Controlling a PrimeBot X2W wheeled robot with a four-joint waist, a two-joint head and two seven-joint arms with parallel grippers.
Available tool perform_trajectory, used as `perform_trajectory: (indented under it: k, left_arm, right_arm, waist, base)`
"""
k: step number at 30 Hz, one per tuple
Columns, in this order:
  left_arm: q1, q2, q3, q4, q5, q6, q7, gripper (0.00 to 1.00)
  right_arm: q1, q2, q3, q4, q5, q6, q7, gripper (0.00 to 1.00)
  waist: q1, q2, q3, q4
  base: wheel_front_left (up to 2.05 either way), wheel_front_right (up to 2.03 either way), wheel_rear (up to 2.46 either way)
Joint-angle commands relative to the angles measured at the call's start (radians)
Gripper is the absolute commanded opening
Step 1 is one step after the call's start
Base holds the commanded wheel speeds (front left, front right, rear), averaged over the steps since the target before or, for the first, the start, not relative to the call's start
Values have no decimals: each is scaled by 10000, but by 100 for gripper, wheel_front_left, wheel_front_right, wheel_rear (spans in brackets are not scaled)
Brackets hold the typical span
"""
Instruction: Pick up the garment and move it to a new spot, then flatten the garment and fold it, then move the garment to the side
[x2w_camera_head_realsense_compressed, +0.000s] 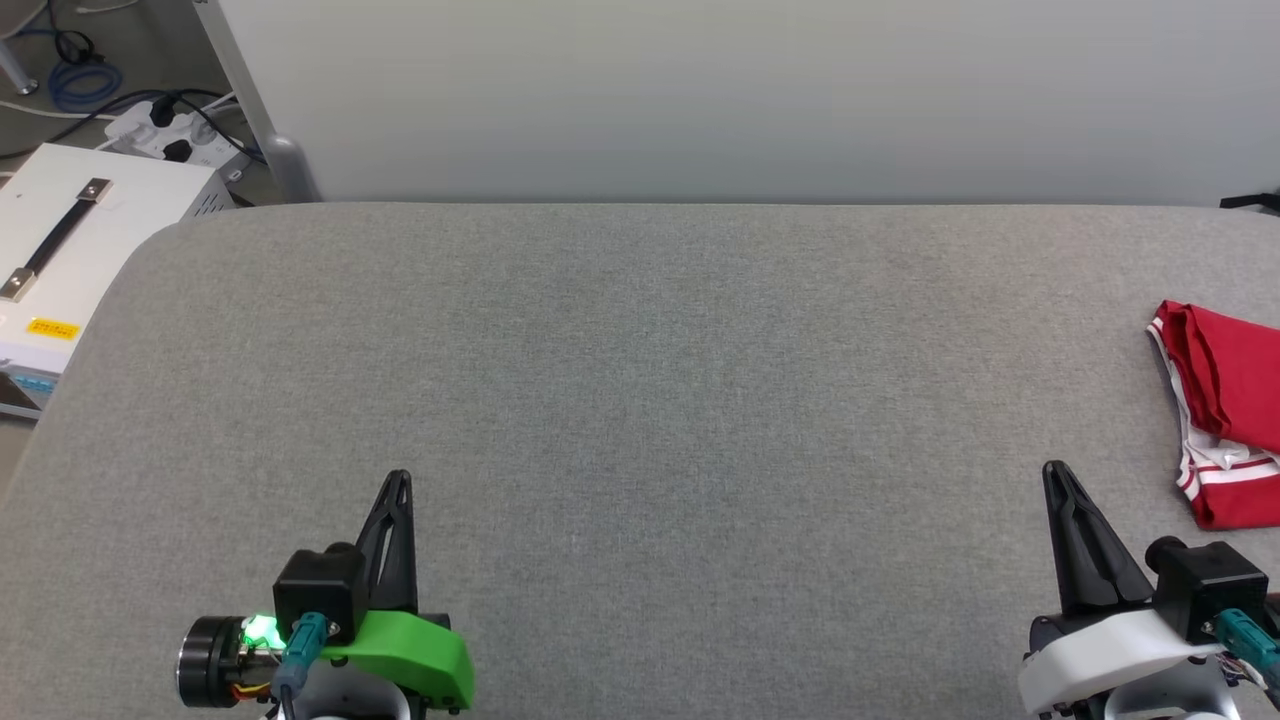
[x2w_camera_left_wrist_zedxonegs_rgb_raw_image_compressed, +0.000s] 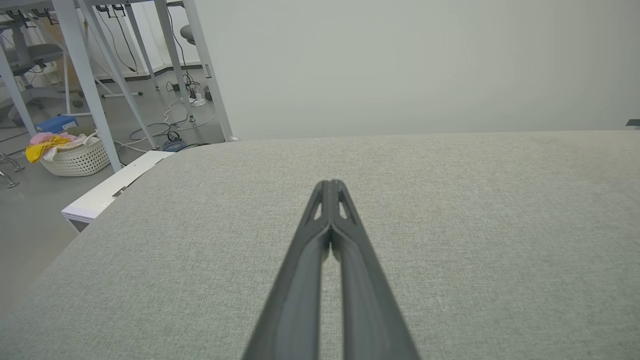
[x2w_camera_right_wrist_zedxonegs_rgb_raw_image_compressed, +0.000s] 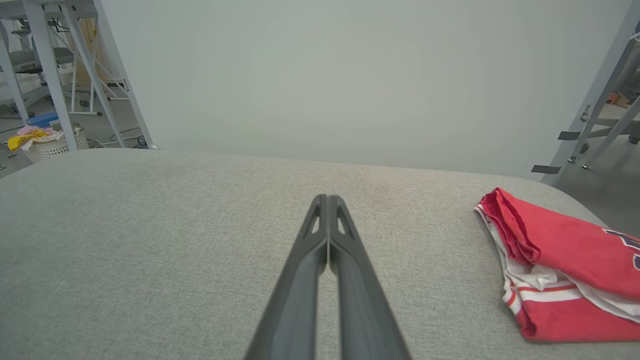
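The garment (x2w_camera_head_realsense_compressed: 1232, 405), a red jersey with white sleeve and striped trim, lies folded at the far right edge of the grey table, partly cut off by the head view's border. In the right wrist view the garment (x2w_camera_right_wrist_zedxonegs_rgb_raw_image_compressed: 565, 260) shows a bit of dark print at its right end. My right gripper (x2w_camera_head_realsense_compressed: 1052, 472) is shut and empty at the lower right, well to the left of the garment and not touching it; its tips (x2w_camera_right_wrist_zedxonegs_rgb_raw_image_compressed: 326, 199) meet. My left gripper (x2w_camera_head_realsense_compressed: 399, 478) is shut and empty at the lower left, its tips (x2w_camera_left_wrist_zedxonegs_rgb_raw_image_compressed: 330, 184) pressed together.
The grey fabric table (x2w_camera_head_realsense_compressed: 640, 380) spans the whole view, with a pale wall behind it. A white case with a black handle (x2w_camera_head_realsense_compressed: 60, 250) stands off the table's left corner, near cables and a power strip (x2w_camera_head_realsense_compressed: 170, 135). A laundry basket (x2w_camera_left_wrist_zedxonegs_rgb_raw_image_compressed: 75, 155) sits on the floor.
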Motion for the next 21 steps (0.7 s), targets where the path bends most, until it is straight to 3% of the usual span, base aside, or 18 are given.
perform_trajectory:
  k: [1,21]
  left_arm:
    - [-135,-49,57,-68,107,-37,57,0]
    - [-201,-88,188,-176,195,-52,475,0]
  right_arm:
    - [-198,23,23,41,-80,-3,80,0]
    - [-374,91,81,161,-329,-5,502,0]
  waist:
    - [0,0,-8,-7]
    - [0,0,-115,-98]
  base:
    - [0,0,0]
    - [0,0,0]
